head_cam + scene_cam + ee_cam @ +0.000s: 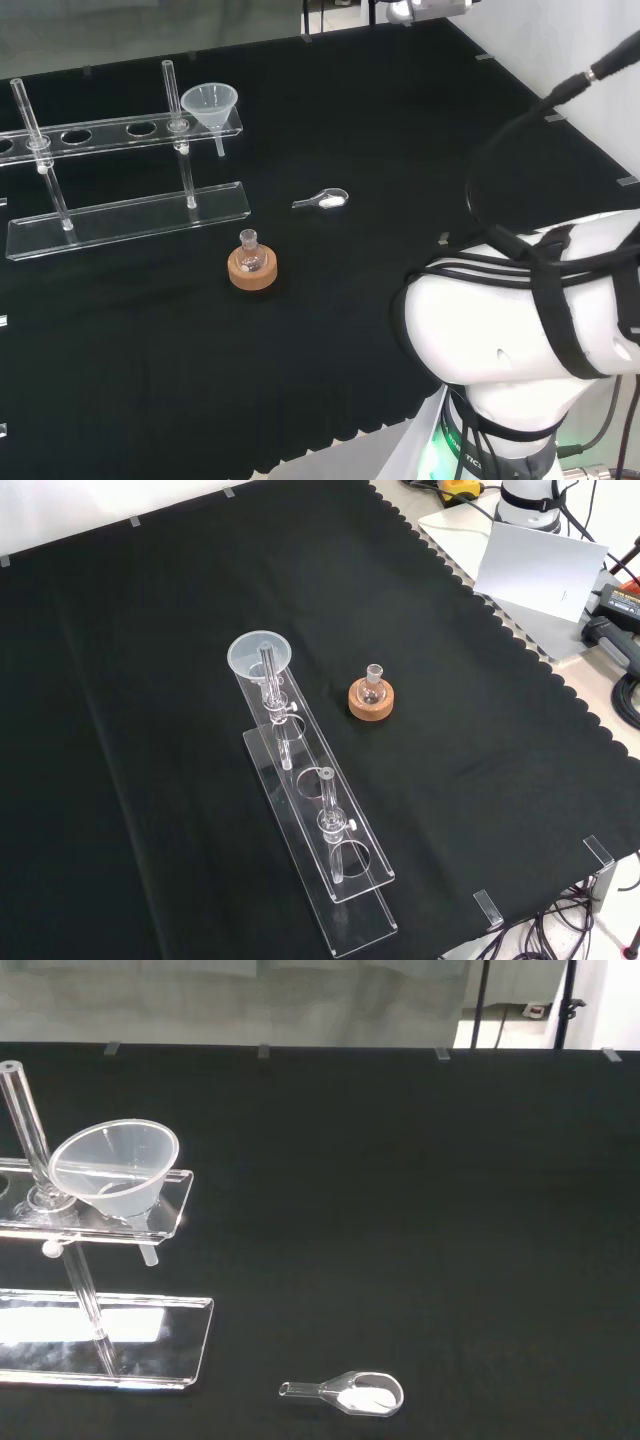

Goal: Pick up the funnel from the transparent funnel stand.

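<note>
Head view: funnel sits in the end hole of the transparent funnel stand, at the stand's right end, bowl up, stem hanging straight down through the top shelf. Long axis is vertical, spout points at the cloth. I can't tell whether the hand is released or clenched, so I'm not assuming either. Small flask on its cork ring stands in front of the stand, well apart from the funnel. A little clear scoop with white powder lies to the right of the stand's base.

Front view: funnel is at the far end of the stand, flask and cork ring to its right, near but not touching. An upright rod passes right beside the bowl. Main risk I see: fingers coming in catch that rod or the shelf edge and drag or tip the whole stand, which looks light.

Wrist view: funnel seen from the side and slightly above, bowl rim tilted toward the camera, stem poking out just under the shelf. Stand base plate is below it; scoop lies nearer the camera. Second risk: lifting at an angle. The stem has to clear the hole along its own axis, so any sideways pull would likely jam it and lift the shelf too. Third: the bowl is smooth and conical, so a pinch on the rim could slip upward.
</note>
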